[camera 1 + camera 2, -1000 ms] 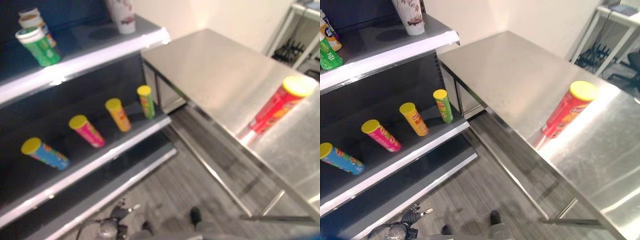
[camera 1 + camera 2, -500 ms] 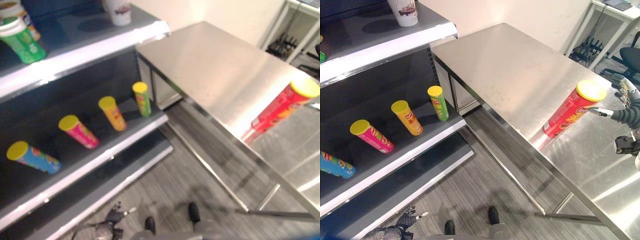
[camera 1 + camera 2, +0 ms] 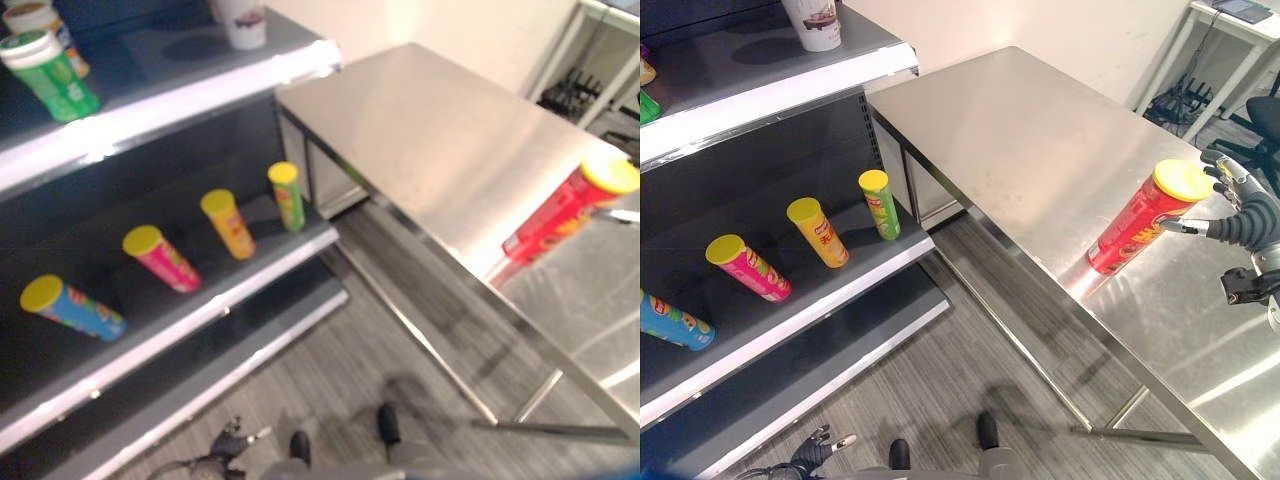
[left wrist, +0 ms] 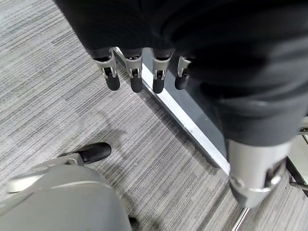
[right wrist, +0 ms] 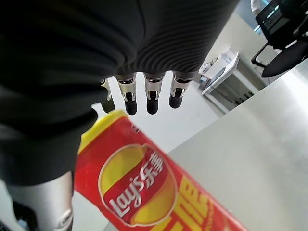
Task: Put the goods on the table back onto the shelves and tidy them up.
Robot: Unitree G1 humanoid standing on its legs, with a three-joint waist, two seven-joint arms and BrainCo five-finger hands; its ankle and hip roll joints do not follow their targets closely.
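A red chip can (image 3: 1137, 220) with a yellow lid stands upright on the steel desk (image 3: 1040, 140) near its front edge. The right robot hand (image 3: 1240, 210) hangs just beside the can's lid, fingers spread and clamped on nothing (thumb pointing at the can). Left of the desk, the shelf (image 3: 790, 290) carries four more lidded cans. The left robot hand (image 4: 144, 72) hangs over the floor, fingers relaxed.

Chip can (image 3: 1137, 219) upright on table (image 3: 1020, 140), near front edge. Right hand (image 3: 1238, 215) just beside can's top, on its right. Shelf unit (image 3: 790, 95) left of table; four cans (image 3: 820, 232) lined on middle shelf.
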